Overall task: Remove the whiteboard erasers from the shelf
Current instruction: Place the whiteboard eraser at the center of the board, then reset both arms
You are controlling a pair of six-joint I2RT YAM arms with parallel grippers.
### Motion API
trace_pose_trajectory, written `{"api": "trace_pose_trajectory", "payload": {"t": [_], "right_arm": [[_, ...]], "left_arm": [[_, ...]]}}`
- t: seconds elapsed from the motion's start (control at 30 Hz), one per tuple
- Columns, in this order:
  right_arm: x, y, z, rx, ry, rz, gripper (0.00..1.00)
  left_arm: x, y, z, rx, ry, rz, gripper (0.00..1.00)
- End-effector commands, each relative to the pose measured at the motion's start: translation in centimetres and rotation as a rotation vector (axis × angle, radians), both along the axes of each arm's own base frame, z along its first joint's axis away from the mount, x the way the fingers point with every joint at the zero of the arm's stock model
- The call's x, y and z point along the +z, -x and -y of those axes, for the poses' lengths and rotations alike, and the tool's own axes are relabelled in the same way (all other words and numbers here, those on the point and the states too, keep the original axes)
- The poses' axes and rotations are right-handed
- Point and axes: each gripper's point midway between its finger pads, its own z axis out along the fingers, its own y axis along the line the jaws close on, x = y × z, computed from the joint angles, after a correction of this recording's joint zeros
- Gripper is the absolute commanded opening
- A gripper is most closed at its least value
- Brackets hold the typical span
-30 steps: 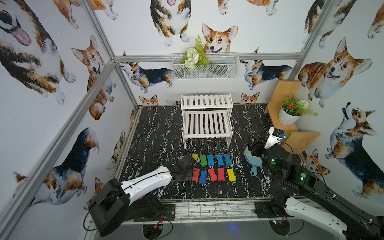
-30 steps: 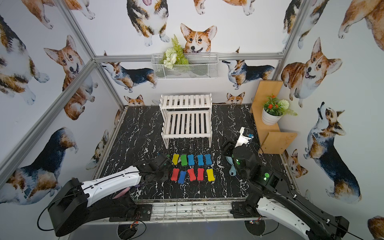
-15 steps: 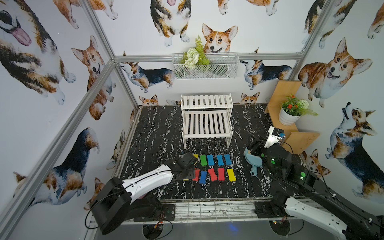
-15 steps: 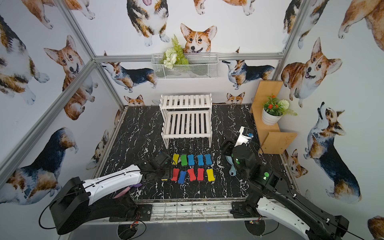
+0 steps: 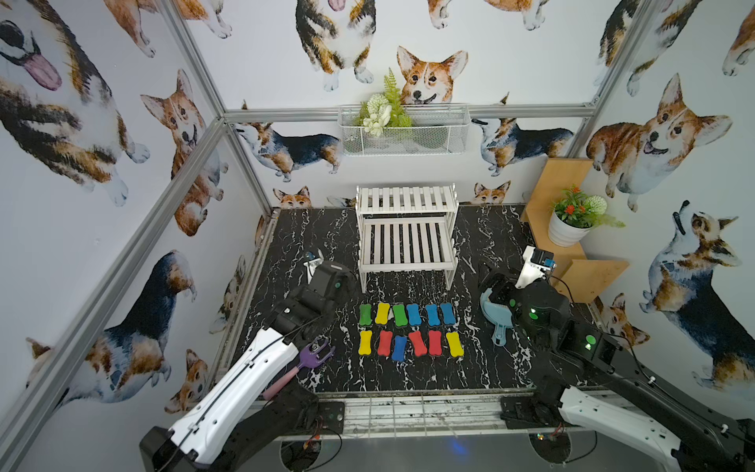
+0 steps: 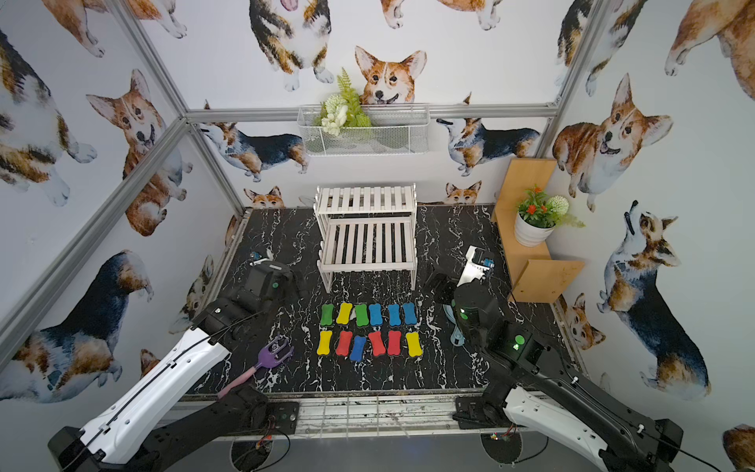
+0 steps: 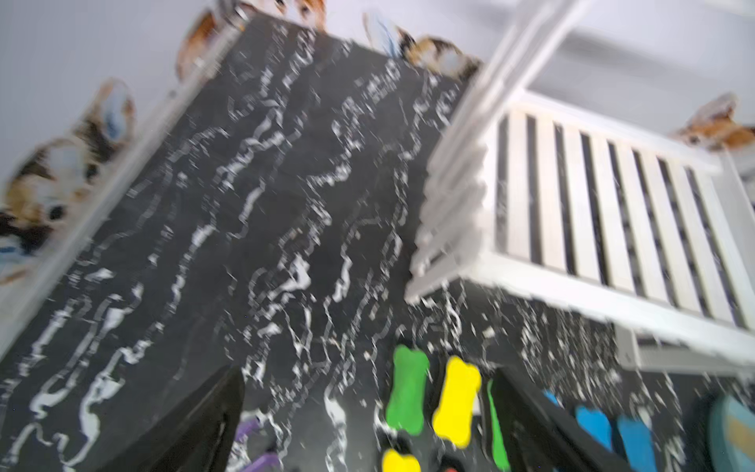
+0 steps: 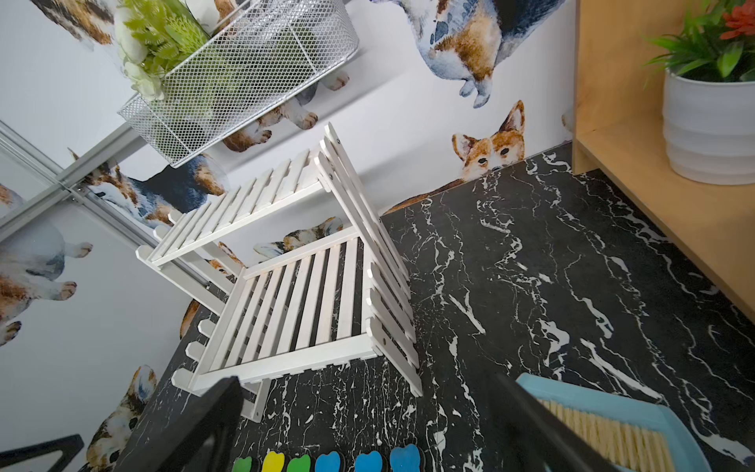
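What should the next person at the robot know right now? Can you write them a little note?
Left gripper: open, holding nothing.
Right gripper: open, holding nothing.
Erasers: all twelve lie on the table in two rows, in front of the shelf.
Done: both shelf levels are bare.
Left: no more erasers to take off, it seems.

Dustpan (image 5: 494, 314) perhaps half hidden behind the right arm (image 5: 543, 314); whiteboard erasers (image 8: 327, 461) cut by the right wrist view's edge.
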Motion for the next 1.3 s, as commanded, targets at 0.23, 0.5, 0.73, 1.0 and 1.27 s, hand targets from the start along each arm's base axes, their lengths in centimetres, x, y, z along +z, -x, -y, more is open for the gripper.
{"api": "trace_pose_trajectory", "payload": {"t": [0.23,0.5,0.73,1.0,1.27], "right_arm": [[1.6,-0.6,-0.1,-0.009,0.029,0.080,1.00],[1.1,-0.1,1.0,-0.045,0.007,0.113,1.00],[0.8,-0.3,1.9,-0.095,0.036,0.105,1.00],[0.1,-1.5,2.6,-0.197,0.118,0.100,1.00],[-1.3,-6.1,3.5,-0.184,0.255,0.091,1.00]], "left_arm": [[-1.5,-8.3,-8.4,0.146,-0.267,0.225,0.99],[-7.8,-10.1,-8.5,0.035,-0.356,0.269,0.99],[-10.9,-10.0,-8.5,0.027,-0.332,0.332,0.99],[-11.2,-8.9,-8.0,0.000,-0.326,0.399,0.99],[-11.4,-8.8,-8.2,0.011,-0.327,0.400,0.99]]}}
